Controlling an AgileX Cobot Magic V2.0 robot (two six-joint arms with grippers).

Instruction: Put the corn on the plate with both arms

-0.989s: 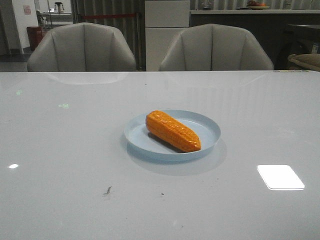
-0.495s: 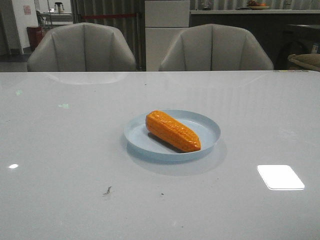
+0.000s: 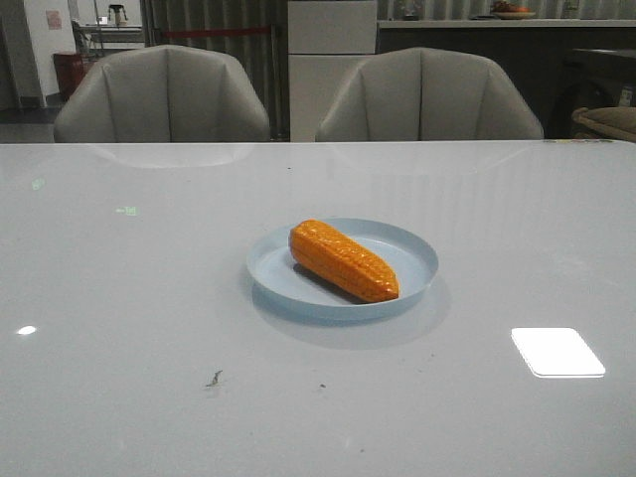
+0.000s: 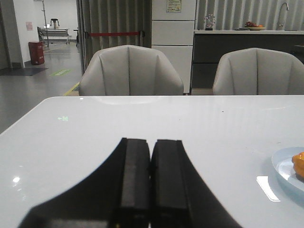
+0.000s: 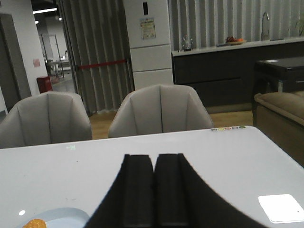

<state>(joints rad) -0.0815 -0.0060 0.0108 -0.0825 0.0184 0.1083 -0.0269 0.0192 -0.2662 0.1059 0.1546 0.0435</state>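
Observation:
The orange-yellow corn point(image 3: 343, 259) lies on the pale blue plate point(image 3: 407, 247) near the middle of the white table, its thick end to the back left and its tapered end to the front right. Neither arm shows in the front view. My left gripper point(image 4: 152, 142) is shut and empty, well to the left of the plate point(image 4: 283, 166), where a bit of corn point(image 4: 299, 164) shows at the frame edge. My right gripper point(image 5: 154, 157) is shut and empty, to the right of the plate point(image 5: 61, 217) and corn point(image 5: 34, 223).
Two grey chairs point(image 3: 164, 94) point(image 3: 427, 94) stand behind the table's far edge. A bright light reflection point(image 3: 556, 352) lies on the glossy table point(image 3: 119, 298) at the front right. A small dark smudge point(image 3: 213, 379) marks the front of the table.

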